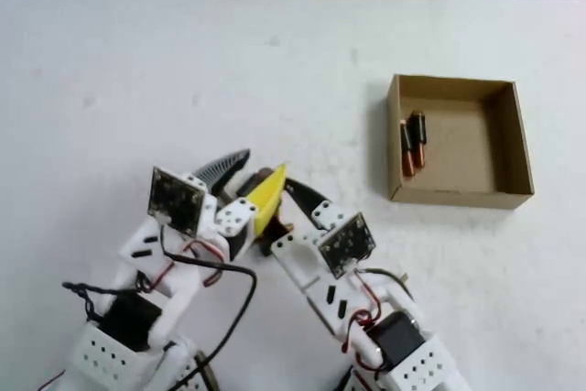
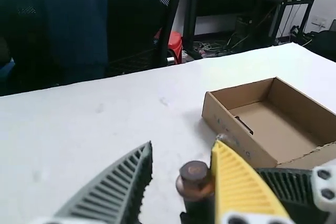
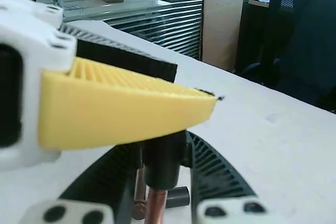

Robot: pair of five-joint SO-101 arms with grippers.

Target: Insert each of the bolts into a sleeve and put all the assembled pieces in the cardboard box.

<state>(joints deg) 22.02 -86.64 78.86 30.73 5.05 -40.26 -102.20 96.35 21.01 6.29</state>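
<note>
Two assembled pieces (image 1: pixel 412 146) are seen lying side by side in the cardboard box (image 1: pixel 458 197), close to its left wall, so that much of the task is judged done. The box is set on the white counter (image 1: pixel 183 70), to the right of the two arms and somewhat farther off.

A third piece (image 2: pixel 195 179) is held upright between the arms at the near middle of the counter, well apart from the box. Its copper part is taken for the bolt (image 3: pixel 155 205) and its dark body for the sleeve (image 3: pixel 164 166). The right hand (image 3: pixel 164 150) is clamped on it, the sleeve being flanked closely by the black fingers (image 3: pixel 215 177). The left hand (image 2: pixel 184 150) is placed about the same piece with its fingers apart. The yellow finger (image 2: pixel 236 182) is just beside or touching the copper top, and a gap is left between that top and the grey finger (image 2: pixel 121 187).

The joining of this bolt and sleeve is judged to be under way or nearly finished. Whether the bolt is fully seated cannot be told, since the joint is covered by the yellow finger in the right wrist view. What is left, by this reading, is for the piece to be seated, carried right and farther to the box, and released beside the other two. Whether more bolts and sleeves are waiting cannot be told.
</note>
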